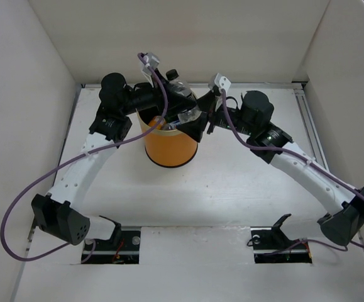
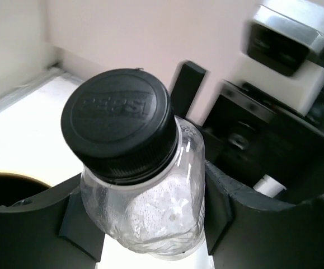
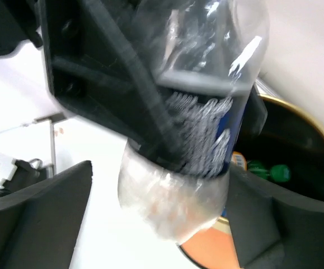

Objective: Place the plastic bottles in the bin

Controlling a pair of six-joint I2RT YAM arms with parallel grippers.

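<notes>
A clear plastic bottle with a dark cap and a blue label hangs over the orange bin. My left gripper is shut on the bottle just below the cap, with both fingers pressed to its sides. My right gripper is open around the bottle's base; its right finger is against the bottle and the left finger stands apart. Both grippers meet above the bin's right rim in the top view. A green bottle and an orange one lie inside the bin.
White walls enclose the table on the left, back and right. The bin's gold rim lies right under both grippers. The two arms' cables loop over the table on either side.
</notes>
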